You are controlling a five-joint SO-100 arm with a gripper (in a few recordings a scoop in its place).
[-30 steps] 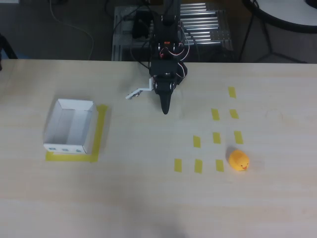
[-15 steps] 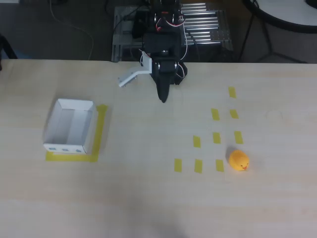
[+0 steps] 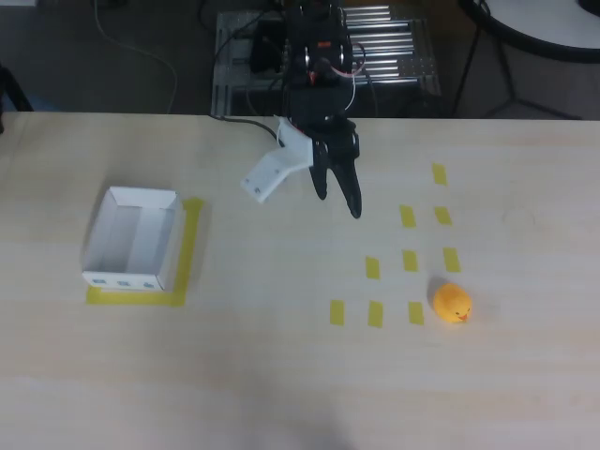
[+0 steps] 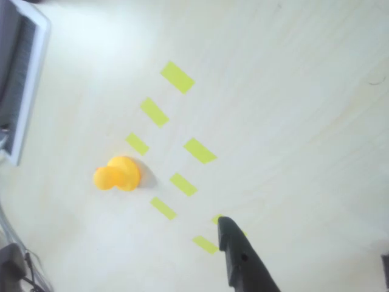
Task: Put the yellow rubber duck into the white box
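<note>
The yellow rubber duck sits on the table at the right, beside the lowest tape strips; the wrist view shows the duck lying alone on the wood. The white box stands at the left on a yellow tape outline, with nothing in it. My gripper hangs over the table's back middle, open wide, nothing between its fingers. Its black fingers point down-right toward the strips, well short of the duck, and its white bracket sticks out to the left. A black fingertip also shows in the wrist view.
Several short yellow tape strips lie flat between the gripper and the duck. The arm's base and cables stand behind the table's back edge. A metal rack sits behind it.
The gripper swung from pointing straight down the table to pointing right, toward the strips. Its jaws opened wider. Duck and box have not moved.
</note>
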